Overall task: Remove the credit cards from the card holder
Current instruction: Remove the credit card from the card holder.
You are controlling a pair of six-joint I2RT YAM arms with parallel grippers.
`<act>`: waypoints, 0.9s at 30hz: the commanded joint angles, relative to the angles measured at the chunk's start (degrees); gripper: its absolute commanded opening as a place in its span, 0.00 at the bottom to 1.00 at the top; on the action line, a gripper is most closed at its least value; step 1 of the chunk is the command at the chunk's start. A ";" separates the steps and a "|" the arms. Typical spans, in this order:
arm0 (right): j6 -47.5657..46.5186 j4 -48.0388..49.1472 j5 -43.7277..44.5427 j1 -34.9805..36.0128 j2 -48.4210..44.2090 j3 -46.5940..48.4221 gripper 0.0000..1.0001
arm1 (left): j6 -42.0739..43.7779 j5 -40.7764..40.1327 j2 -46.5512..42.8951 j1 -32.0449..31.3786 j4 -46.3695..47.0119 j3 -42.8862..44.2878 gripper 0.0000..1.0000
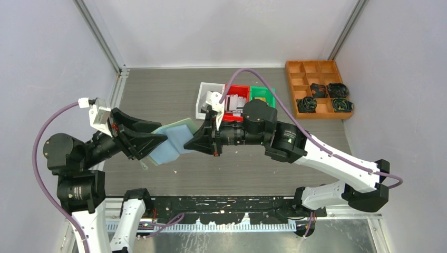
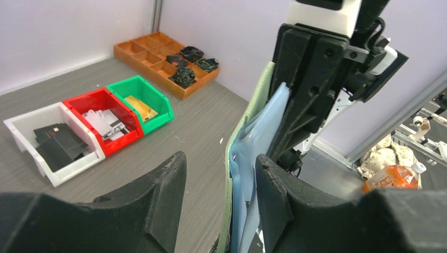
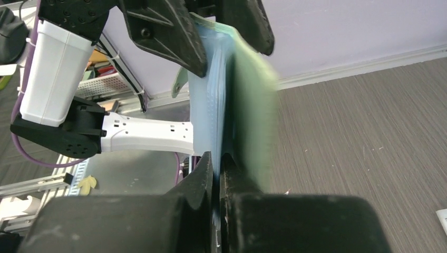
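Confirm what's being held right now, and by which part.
The right gripper is shut on the card holder, pinching the edge of its bluish inner leaves. The left gripper straddles the opposite edge with its jaws open, not clamped.

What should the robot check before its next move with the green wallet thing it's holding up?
1. Right gripper clamped on the card holder: ok, jaws shut on its pale blue inner edge.
2. Left gripper placed for a grab: ok, it is open with a finger on each side of the holder and a gap on one side.
3. Holder clear of the table: ok, it is held up on edge in the air.
4. A card left inside to pull: cannot tell, none shows.
5. Drop spots reachable: ok, the white bin, red bin and green bin sit uncovered with credit cards in them.
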 commanded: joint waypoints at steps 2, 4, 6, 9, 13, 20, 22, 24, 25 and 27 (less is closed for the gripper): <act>-2.75 0.99 2.98 1.89 1.43 5.48 0.01 | 2.29 0.11 -0.22 0.16 -2.12 -0.50 0.51; -3.22 0.94 4.21 1.99 1.49 5.76 0.01 | 4.57 1.04 -0.32 0.15 -5.25 0.05 0.49; -3.83 0.59 5.77 1.94 1.48 6.07 0.01 | 8.83 1.59 -0.29 0.09 -10.18 1.22 0.45; -4.61 0.01 8.08 1.99 1.09 6.27 0.01 | 14.26 2.35 -0.26 0.16 -16.13 2.82 0.37; -4.50 0.23 8.02 1.96 0.95 6.10 0.01 | 15.61 0.48 -0.73 0.13 -16.32 2.88 0.19; -2.40 6.29 14.35 1.99 -3.04 -0.41 0.65 | 12.72 -6.69 -1.22 0.14 -11.09 3.34 0.00; -2.61 12.81 14.92 1.98 -6.04 -5.57 0.66 | 11.03 -9.01 -1.19 0.12 -9.79 3.23 0.00; -3.60 19.24 14.95 2.07 -9.40 -10.26 0.64 | 8.55 -11.76 -1.51 0.14 -8.76 2.77 0.00; -4.21 21.68 14.43 2.10 -10.90 -12.22 0.62 | 7.76 -13.26 -1.73 0.16 -8.54 2.51 0.00; -6.01 26.60 12.74 2.37 -13.65 -16.04 0.59 | 6.39 -15.00 -2.27 0.15 -8.22 1.88 0.00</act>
